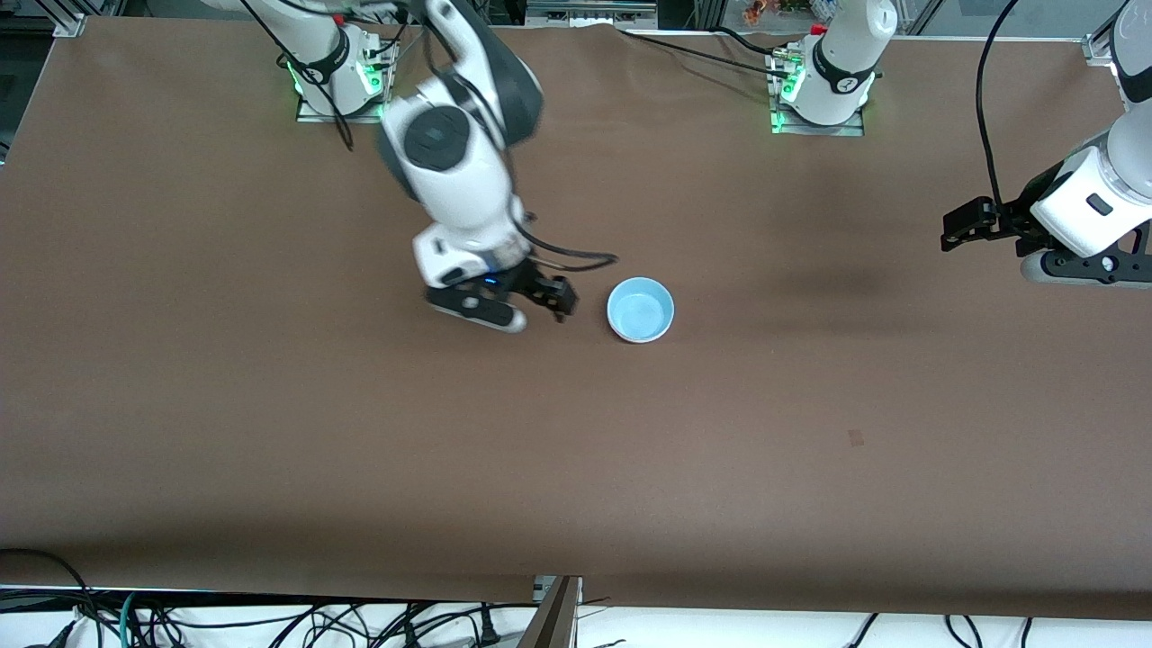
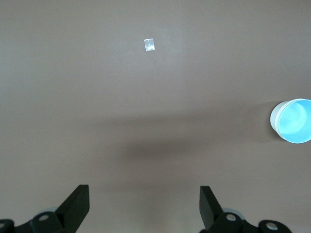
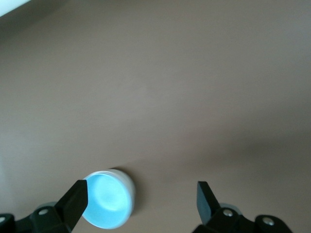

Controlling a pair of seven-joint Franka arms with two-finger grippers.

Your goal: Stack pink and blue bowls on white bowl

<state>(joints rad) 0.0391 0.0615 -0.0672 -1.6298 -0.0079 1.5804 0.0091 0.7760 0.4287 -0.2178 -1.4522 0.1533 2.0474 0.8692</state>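
The light blue bowl (image 1: pixel 640 309) stands upright near the middle of the table and shows in the left wrist view (image 2: pixel 291 121) and right wrist view (image 3: pixel 108 201). Its inside is blue; the outer wall below it looks white, as of a bowl it is nested in. No separate white bowl shows. The pink bowl is not visible. My right gripper (image 1: pixel 551 301) (image 3: pixel 141 190) is open and empty, raised over the table just beside the bowl toward the right arm's end. My left gripper (image 1: pixel 965 225) (image 2: pixel 144 191) is open and empty, raised over the left arm's end of the table, and waits.
A small pale patch of tape (image 1: pixel 855 437) (image 2: pixel 149 45) lies on the brown table (image 1: pixel 270 405), nearer the front camera than the bowl. Cables (image 1: pixel 270 621) hang along the table's front edge. A black cable (image 1: pixel 576 261) loops off the right wrist.
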